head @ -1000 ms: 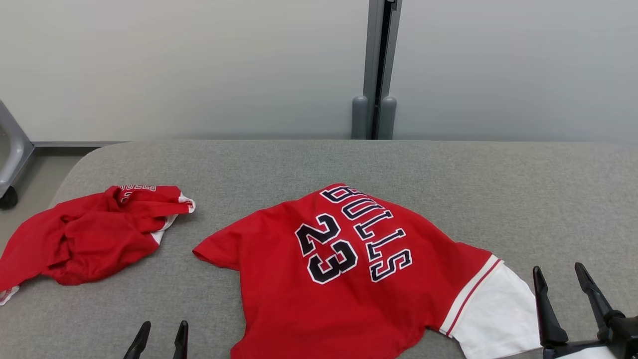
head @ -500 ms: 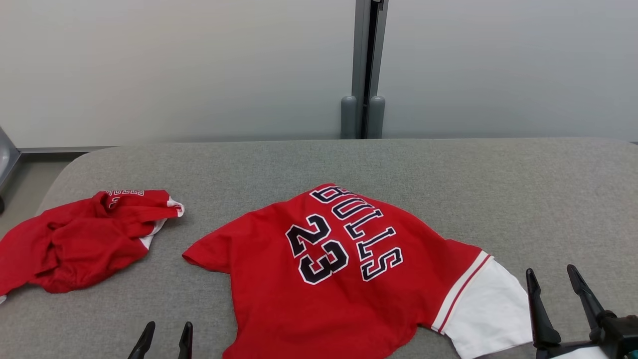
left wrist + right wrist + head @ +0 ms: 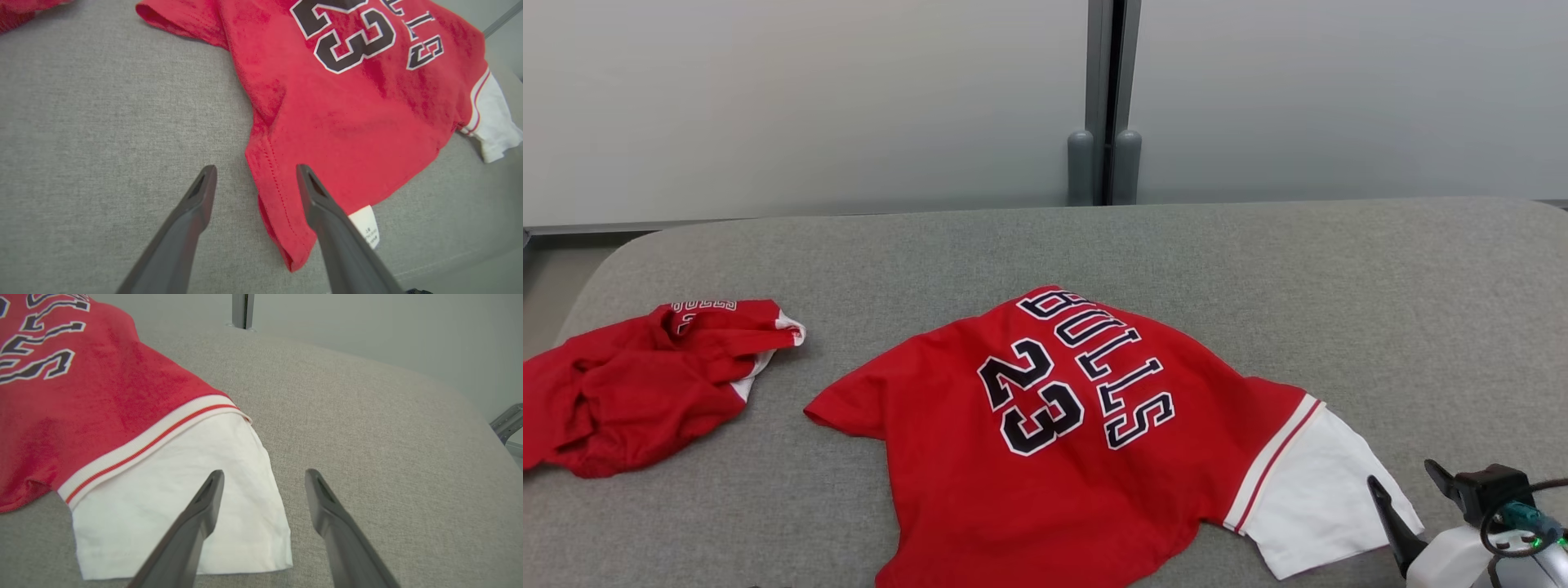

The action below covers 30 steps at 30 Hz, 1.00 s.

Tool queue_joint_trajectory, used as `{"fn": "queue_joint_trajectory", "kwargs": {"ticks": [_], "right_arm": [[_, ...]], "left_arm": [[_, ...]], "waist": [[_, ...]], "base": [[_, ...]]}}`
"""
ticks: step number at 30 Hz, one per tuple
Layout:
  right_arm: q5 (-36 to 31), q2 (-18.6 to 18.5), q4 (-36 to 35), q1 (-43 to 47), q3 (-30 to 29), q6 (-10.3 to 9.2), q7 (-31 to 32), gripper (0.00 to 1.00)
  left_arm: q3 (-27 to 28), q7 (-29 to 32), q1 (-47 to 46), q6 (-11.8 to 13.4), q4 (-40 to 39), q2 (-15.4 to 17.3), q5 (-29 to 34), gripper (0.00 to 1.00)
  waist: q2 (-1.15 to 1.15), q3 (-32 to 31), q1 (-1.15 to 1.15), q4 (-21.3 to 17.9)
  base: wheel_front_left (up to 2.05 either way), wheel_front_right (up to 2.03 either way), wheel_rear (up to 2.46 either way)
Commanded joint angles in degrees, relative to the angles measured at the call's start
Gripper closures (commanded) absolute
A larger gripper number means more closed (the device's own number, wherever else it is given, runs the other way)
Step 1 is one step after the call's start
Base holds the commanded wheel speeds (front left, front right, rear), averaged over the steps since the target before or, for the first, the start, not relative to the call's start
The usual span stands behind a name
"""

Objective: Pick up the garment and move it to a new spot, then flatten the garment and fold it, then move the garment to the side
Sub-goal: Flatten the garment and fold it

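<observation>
Garment (image 3: 1054,457): red jersey with number and lettering, white sleeve (image 3: 1323,498) at right, spread nearly flat on the grey surface (image 3: 1258,269), near and centre, skewed to the edges.

Left hand (image 3: 255,169): fingers wide apart, empty, poised above the near left hem (image 3: 273,192); one finger over bare surface, the other over red cloth. White care label (image 3: 365,228) poking out from under the hem just beside.

Right hand (image 3: 264,473): likewise wide and empty, low at near right, straddling the outer edge of the white sleeve; not seen touching.

Handling, as judged: light, soft, limp; no stiffness to hold shape, so liable to sag and bunch if raised by a single point. Not fragile, not slippery against the woven surface. Best purchase: stitched hem corner on the left, sleeve cuff or shoulder seam on the right, both layers pinched together, lifted evenly.

Farther out: second red garment (image 3: 629,384), crumpled, far left, well apart. Pale wall with grey post (image 3: 1104,98) beyond the far edge.

Containers: none noted.
</observation>
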Motion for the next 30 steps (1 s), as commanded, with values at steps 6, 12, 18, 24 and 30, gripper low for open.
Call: {"fn": "queue_joint_trajectory", "kwargs": {"ticks": [6, 12, 18, 24, 30], "right_arm": [[2.18, -3.62, 6.26, -4.35, 1.16, -0.01, 6.47, 0.0], [3.91, -4.02, 8.52, -6.11, 3.45, -0.01, 7.21, 0.0], [6.35, -4.53, 9.86, -6.61, 6.61, -0.01, 6.64, 0.0], [10.41, -4.38, 9.55, -7.16, 11.51, 0.06, 8.79, 0.0], [18.74, -6.97, 4.28, -8.08, 16.59, 0.17, 8.6, 1.0]], "left_arm": [[-2.53, 10.22, 3.04, 1.68, -6.41, -0.72, -3.54, 0.0], [-3.18, 11.15, 2.3, 2.34, -4.92, -1.71, -4.44, 0.0], [-3.46, 11.33, 2.31, 3.0, -3.72, -2.14, -4.9, 0.0], [-3.51, 9.79, 0.15, 1.75, -0.01, -3.18, -7.44, 0.0], [-3.82, 9.33, -1.54, -0.58, 2.11, -3.61, -10.79, 1.0]], "waist": [[0.0, 4.66, 0.0, 0.63], [0.0, 6.44, 0.0, 1.03], [0.0, 7.47, 0.0, 1.53], [0.0, 8.52, 0.0, 1.08], [0.0, 8.46, 0.0, -0.26]], "base": [[0.0, 0.0, 0.0], [0.0, 0.0, 0.0], [0.0, 0.0, 0.0], [0.0, 0.0, 0.0], [0.0, 0.0, 0.0]]}}
